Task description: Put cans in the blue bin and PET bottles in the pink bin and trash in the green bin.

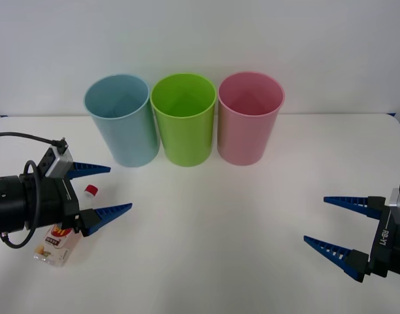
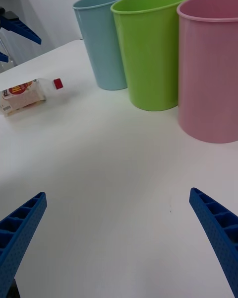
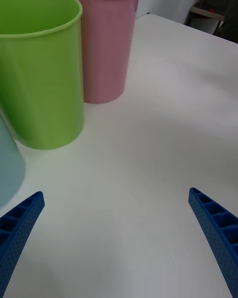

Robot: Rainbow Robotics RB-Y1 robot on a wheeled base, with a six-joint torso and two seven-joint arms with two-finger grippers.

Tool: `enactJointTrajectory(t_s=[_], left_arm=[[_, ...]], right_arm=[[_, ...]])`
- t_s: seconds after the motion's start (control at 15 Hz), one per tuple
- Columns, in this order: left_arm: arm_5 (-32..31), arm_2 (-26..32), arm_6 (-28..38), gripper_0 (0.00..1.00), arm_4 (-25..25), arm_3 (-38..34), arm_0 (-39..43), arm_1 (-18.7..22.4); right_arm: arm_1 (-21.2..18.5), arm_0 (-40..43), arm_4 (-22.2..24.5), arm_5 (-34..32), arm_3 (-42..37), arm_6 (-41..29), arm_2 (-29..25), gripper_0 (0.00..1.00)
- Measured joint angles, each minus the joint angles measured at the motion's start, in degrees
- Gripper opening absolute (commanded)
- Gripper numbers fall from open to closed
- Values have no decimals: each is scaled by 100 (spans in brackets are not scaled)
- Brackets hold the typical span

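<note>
Three bins upright at the far side of the table; bottle lying at near left; both pincers spread wide and holding nothing.

The blue bin [image 1: 122, 120], green bin [image 1: 184, 118] and pink bin [image 1: 250, 116] stand in a close row on the white table [image 1: 219, 222], blue leftmost, pink rightmost. The PET bottle [image 1: 58, 243] lies on its side at the near left, red cap pointing toward the bins, partly under the left arm. The left pincer [image 1: 104, 190] hovers well above and beside the bottle's cap end, not touching it. The right pincer [image 1: 324, 220] sits at the near right, well apart from the bins and bottle.
</note>
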Motion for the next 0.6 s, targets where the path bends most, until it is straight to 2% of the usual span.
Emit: enactJointTrajectory(t_s=[0.27,0.6], left_arm=[[136,0,334,97,-405,-89,144,8],[150,301,1843,97,-1247,-812,377,56]], right_arm=[[0,0,0,0,0,0,0,100],[0,0,0,0,0,0,0,100]])
